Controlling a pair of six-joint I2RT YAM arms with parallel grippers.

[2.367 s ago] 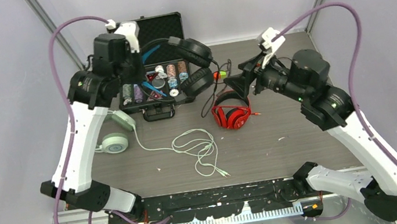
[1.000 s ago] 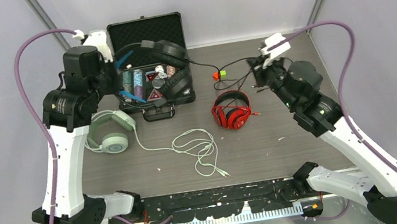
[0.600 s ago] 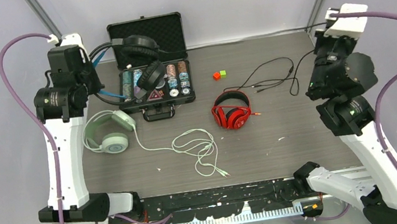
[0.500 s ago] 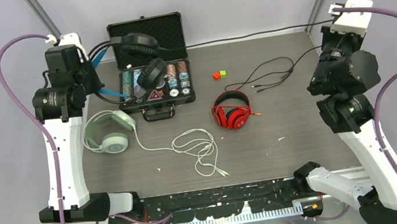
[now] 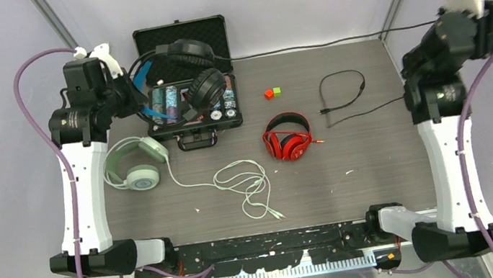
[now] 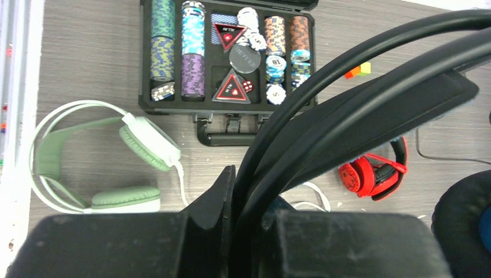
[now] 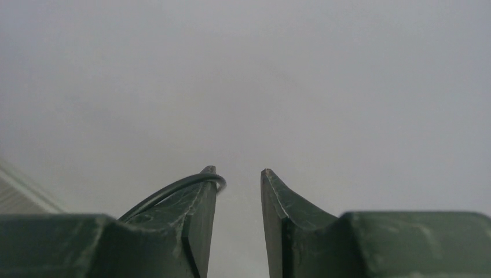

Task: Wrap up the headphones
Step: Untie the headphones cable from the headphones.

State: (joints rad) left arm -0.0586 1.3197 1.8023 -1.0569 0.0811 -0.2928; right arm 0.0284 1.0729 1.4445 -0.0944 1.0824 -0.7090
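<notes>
My left gripper (image 6: 249, 191) is shut on the headband of the black headphones (image 5: 189, 51), holding them above the open case; it shows in the top view (image 5: 130, 101) at the back left. Their thin black cable (image 5: 303, 47) runs along the back edge toward the raised right arm (image 5: 460, 32), and its loose end loops on the table (image 5: 343, 93). My right gripper (image 7: 238, 174) is open, facing a grey wall, with a thin black cable (image 7: 173, 188) draped over its left fingertip. The red headphones (image 5: 288, 137) lie mid-table. The mint-green headphones (image 5: 137, 165) lie at the left.
An open black case (image 5: 214, 34) of poker chips sits at the back left, under the held headphones. Small red and green cubes (image 5: 272, 92) lie beside it. The mint cable (image 5: 247, 186) coils across the front middle. Enclosure walls stand close on both sides.
The right arm swung up and back to the far right corner, pulling the black cable along, and its jaws closed, then began to open again. The left arm drew the black headphones leftward, then slightly right.
</notes>
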